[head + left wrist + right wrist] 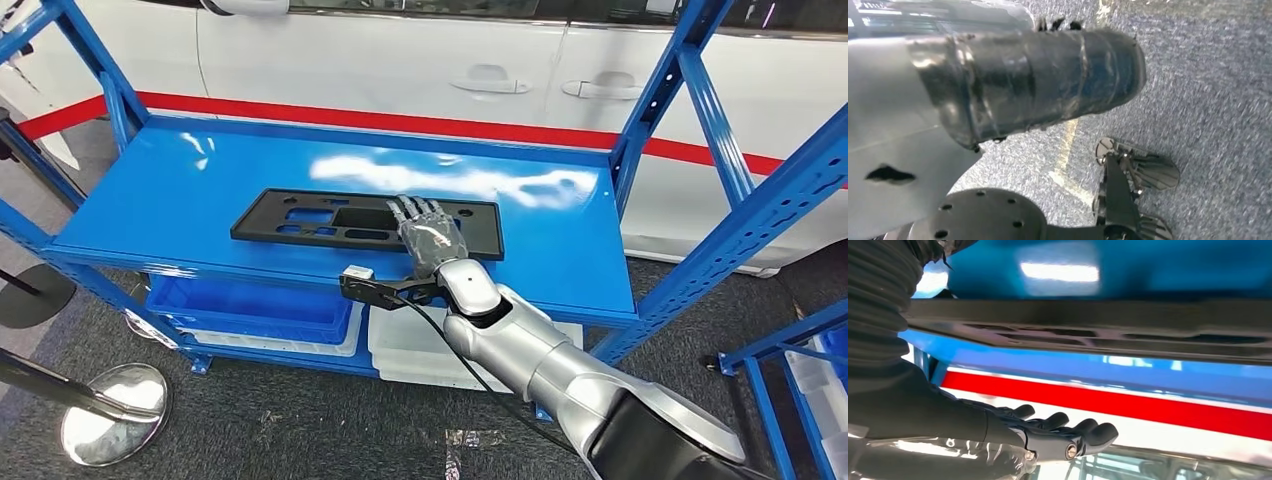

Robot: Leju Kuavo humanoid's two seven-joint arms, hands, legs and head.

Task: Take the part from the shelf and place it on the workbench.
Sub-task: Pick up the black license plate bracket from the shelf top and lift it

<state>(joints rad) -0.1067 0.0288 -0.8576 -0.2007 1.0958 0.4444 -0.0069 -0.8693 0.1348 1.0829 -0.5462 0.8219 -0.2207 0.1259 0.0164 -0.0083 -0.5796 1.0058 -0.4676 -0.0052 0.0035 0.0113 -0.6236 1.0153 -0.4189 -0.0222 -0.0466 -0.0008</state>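
The part is a long flat black plastic panel with cut-outs, lying on the blue shelf board. My right hand reaches over the shelf's front edge, its fingers stretched out flat above the right half of the panel. In the right wrist view a gap separates the hand from the part, and nothing is held. My left hand hangs by my side over grey carpet, a dark wrapped shape whose fingers are mostly hidden.
Blue uprights frame the shelf at both ends. A blue bin and a white bin sit on the level below. A white car with a red stripe stands behind. A chrome post base stands left, another blue rack right.
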